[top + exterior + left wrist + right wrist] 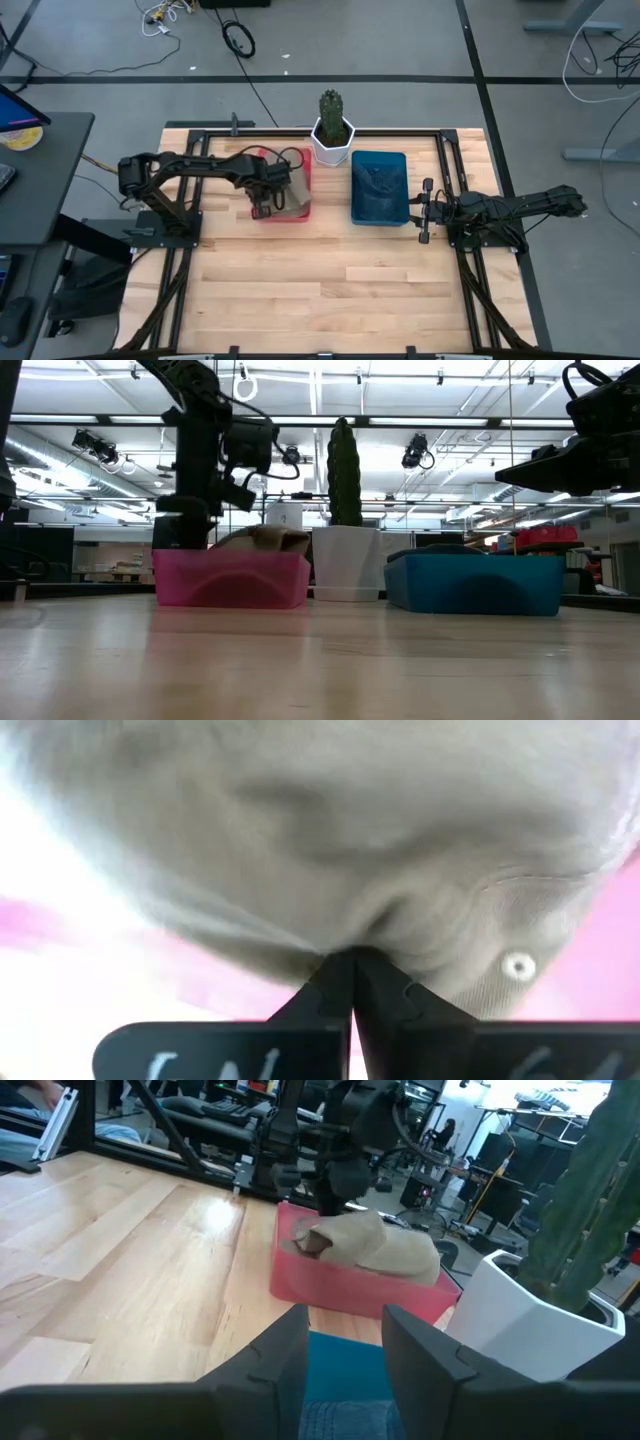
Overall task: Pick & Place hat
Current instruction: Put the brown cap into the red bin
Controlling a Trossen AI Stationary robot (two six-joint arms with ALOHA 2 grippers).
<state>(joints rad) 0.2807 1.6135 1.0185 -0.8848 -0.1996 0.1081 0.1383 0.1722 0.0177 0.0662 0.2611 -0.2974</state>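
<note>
Pale wooden surface [330, 290] with a black frame along its edges, grey floor and loose cables around it, a workshop with ceiling lights and benches behind.

Tan hat [292, 190] lying crumpled in a pink bin [303, 160] at the back left of the surface, its fabric rising above the bin's rim and draping toward the near edge. Seen across the surface as a low tan hump [262, 538] over the pink wall [232, 580]. Filling almost the whole left wrist view [330, 830], with a small pale eyelet showing in the cloth and pink behind it.

Left claw [262, 205] down at the hat's near left side, fingers [395, 1000] pressed together with a fold of the tan cloth pinched at their tips. From the right wrist view, same claw [330, 1205] reaching down from the dark arm onto the hat [385, 1245] in the bin [330, 1285].

Just to the right of the pink bin, a white pot [332, 143] with a green cactus [331, 106], standing at the back middle. Right of that, a blue bin [379, 187] holding dark blue cloth, apart from the pink one.

Right claw [424, 211] hovering just beside the blue bin's right edge, pointing toward it, fingers [425, 1345] held partly apart with nothing between them; blue bin directly below in its own view.

Dark desk at far left of the overhead view, beside the surface.
</note>
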